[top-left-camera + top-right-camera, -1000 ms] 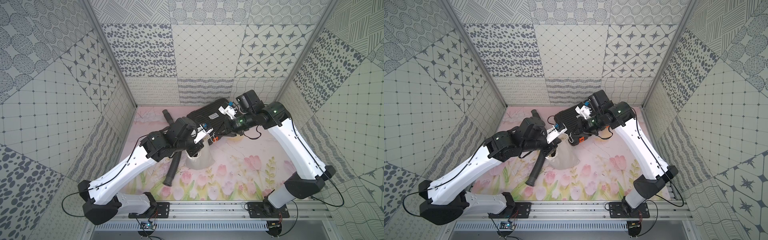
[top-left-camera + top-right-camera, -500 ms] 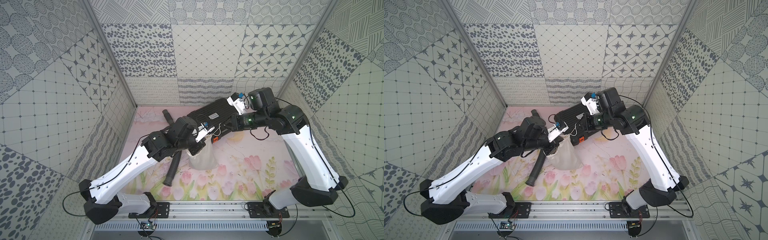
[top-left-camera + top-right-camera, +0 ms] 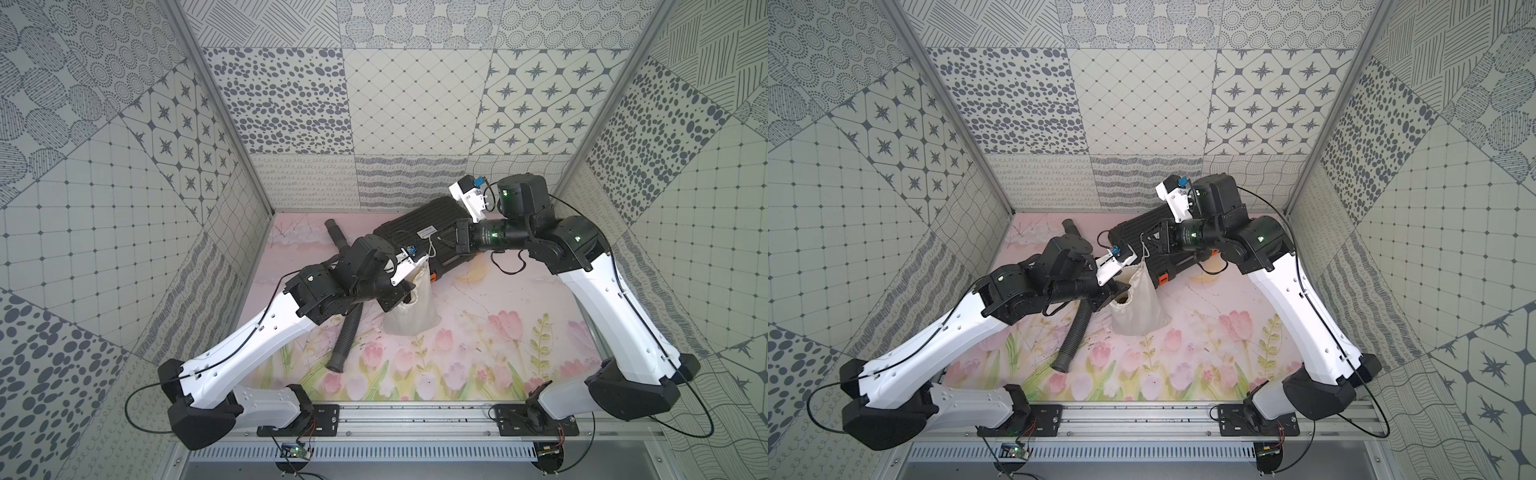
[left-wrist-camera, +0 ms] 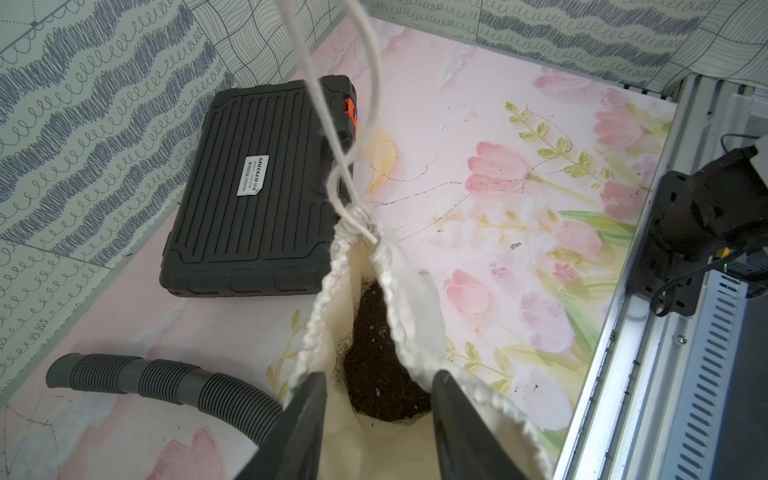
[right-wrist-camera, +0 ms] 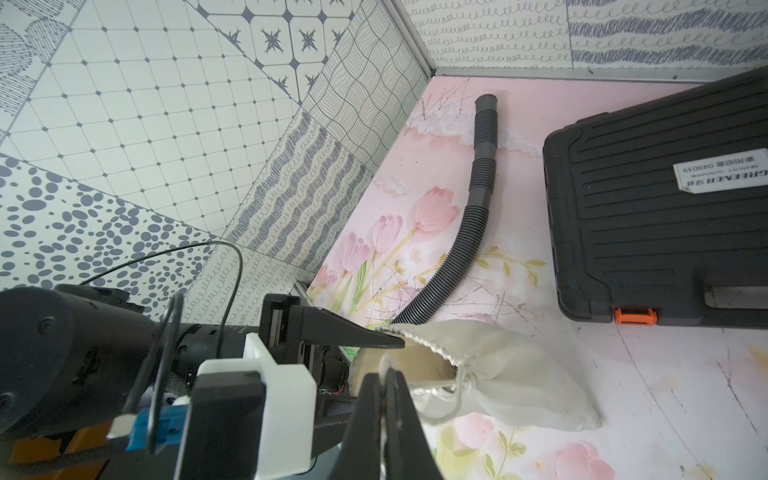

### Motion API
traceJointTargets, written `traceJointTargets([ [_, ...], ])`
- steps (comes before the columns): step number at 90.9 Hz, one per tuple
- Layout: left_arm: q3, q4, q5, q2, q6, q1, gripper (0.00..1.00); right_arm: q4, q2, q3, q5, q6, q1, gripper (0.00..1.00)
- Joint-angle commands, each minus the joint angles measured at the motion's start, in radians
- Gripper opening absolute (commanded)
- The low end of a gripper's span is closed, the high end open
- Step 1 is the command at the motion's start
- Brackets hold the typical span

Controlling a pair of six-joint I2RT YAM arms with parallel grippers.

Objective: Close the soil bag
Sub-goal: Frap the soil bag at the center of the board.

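**Cord Pinched, Mouth Agape**

At right gripper (image 5: 384, 370): clamped on pale drawstring cord (image 4: 309, 77) rising from off-white cloth soil bag (image 3: 413, 316). At left gripper (image 4: 380, 374): parted at its gathered mouth. Set on floral mat (image 3: 519, 353), near black ribbed case (image 3: 419, 224), beside grey corrugated hose (image 3: 345, 338).

- Back wall (image 3: 407, 116), left wall (image 3: 104, 199) and right wall (image 3: 685, 174): pale panels with grey printed patches of dots, stars, grids, waves and hatching.
- Aluminium corner posts (image 3: 225, 120) stand at both back corners.
- Tabletop (image 3: 478, 299): pink tulip-print mat with faint scratches and dark specks.
- Aluminium rail (image 3: 415, 417) runs along the front edge.
- Light is even and shadows are soft.
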Motion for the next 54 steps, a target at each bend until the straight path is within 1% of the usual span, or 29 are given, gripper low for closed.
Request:
traceJointTargets([
  [1,-0.011,0.059,-0.008,-0.013,-0.008,0.014,0.57,0.19,-0.047,0.004,-0.047,-0.002,-0.004,0.0],
  [5,-0.011,0.066,-0.005,-0.011,-0.008,0.014,0.61,0.2,-0.047,0.0,-0.054,0.005,-0.005,0.0],
  [17,-0.017,0.129,-0.016,-0.006,-0.011,0.014,0.69,0.222,-0.06,-0.029,-0.072,0.029,-0.003,0.0],
  [37,-0.035,0.284,-0.053,0.008,-0.018,0.015,0.78,0.274,-0.073,-0.041,-0.091,0.078,-0.004,0.0],
  [54,-0.034,0.409,-0.063,0.023,-0.038,0.014,0.83,0.28,-0.074,-0.022,-0.098,0.1,-0.003,0.0],
])
